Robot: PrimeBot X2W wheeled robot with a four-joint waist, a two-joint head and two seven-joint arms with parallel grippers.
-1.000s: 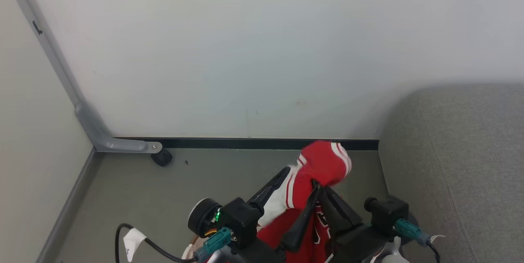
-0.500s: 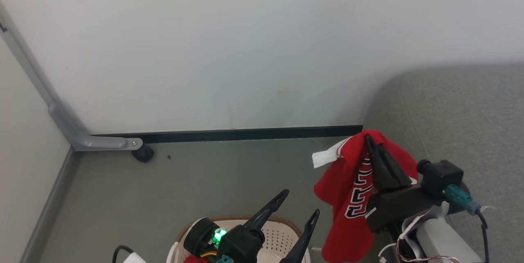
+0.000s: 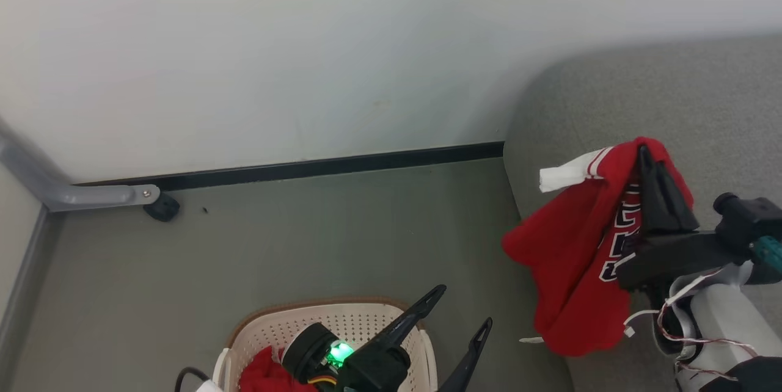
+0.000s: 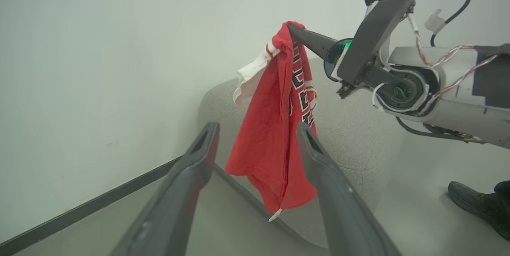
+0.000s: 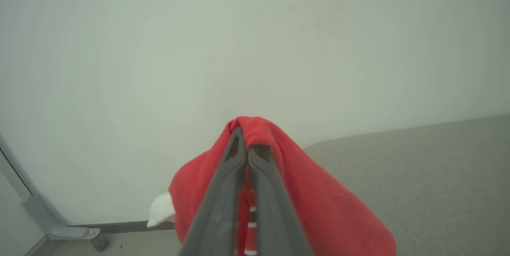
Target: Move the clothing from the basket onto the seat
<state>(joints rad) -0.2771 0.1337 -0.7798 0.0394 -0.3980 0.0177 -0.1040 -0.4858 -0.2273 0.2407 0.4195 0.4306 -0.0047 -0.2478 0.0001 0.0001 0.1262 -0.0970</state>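
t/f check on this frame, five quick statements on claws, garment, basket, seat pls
1. The right claw is shut on a red garment. True.
2. The left claw grips clothing. False: it is open and empty, poised above the basket.
3. The basket is empty. False: red clothing lies inside it.
4. The held garment dangles from the claw near the edge of the seat and is not yet laid down. True.
5. The basket stands on the seat. False: it stands on the floor, beside the seat.
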